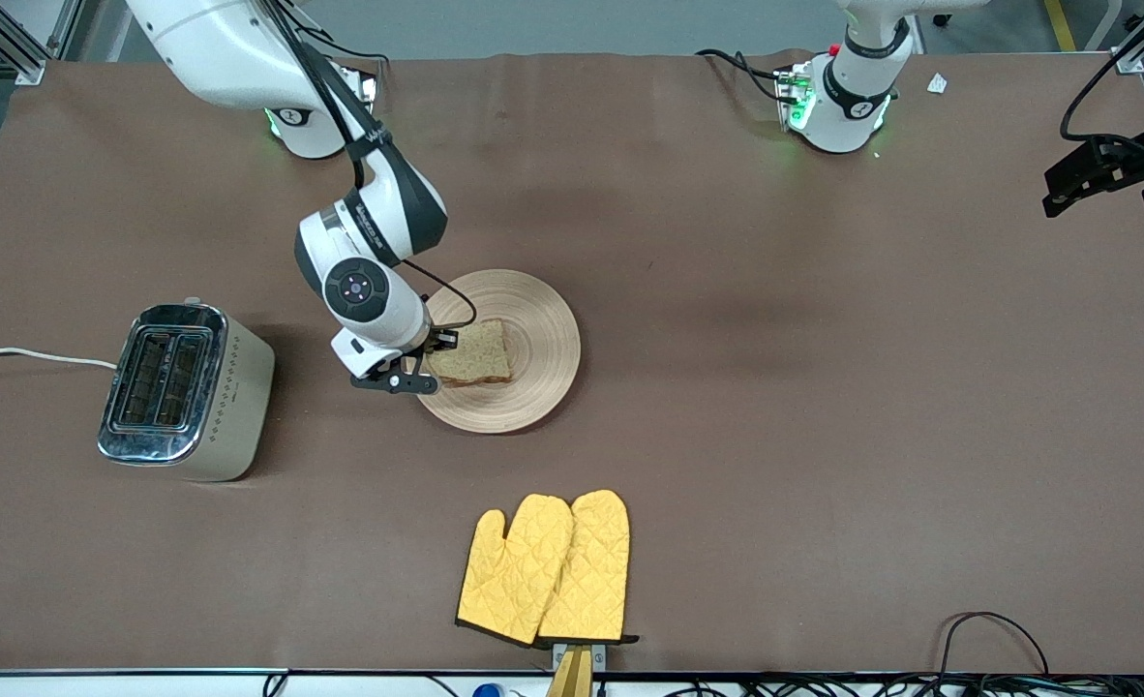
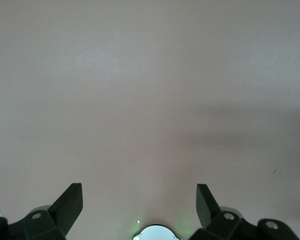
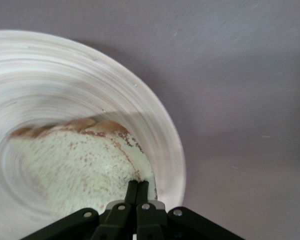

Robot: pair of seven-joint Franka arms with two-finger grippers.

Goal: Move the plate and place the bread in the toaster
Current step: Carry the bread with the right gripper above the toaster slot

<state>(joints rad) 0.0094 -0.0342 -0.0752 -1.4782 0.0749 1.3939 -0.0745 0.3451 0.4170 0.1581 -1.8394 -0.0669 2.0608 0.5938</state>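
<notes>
The plate (image 1: 538, 339) is seen lying flat on the brown bench (image 1: 824, 387), beneath the right gripper. The bread (image 1: 475, 353) is found on the plate, toward the rim that faces the toaster (image 1: 185, 392). The right gripper (image 1: 427, 373) is above the plate at that corner of the slice; in the right wrist view its fingers (image 3: 131, 192) are pressed together on the edge of the bread (image 3: 75, 160), and the slice appears to be pinched between them, though the contact itself is partly hidden and the plate (image 3: 160, 130) is blurred there. The toaster is stood on the bench toward the right arm's end, well apart from the plate, its two slots turned upward, and a white cord (image 1: 30, 355) is led away from it to the bench's edge. A pair of yellow oven mitts (image 1: 548, 571) is laid nearer to the front camera than the plate. The left gripper (image 2: 140, 205) is held waiting over bare bench at the left arm's end, its fingers (image 2: 70, 200) spread wide with nothing between them.
</notes>
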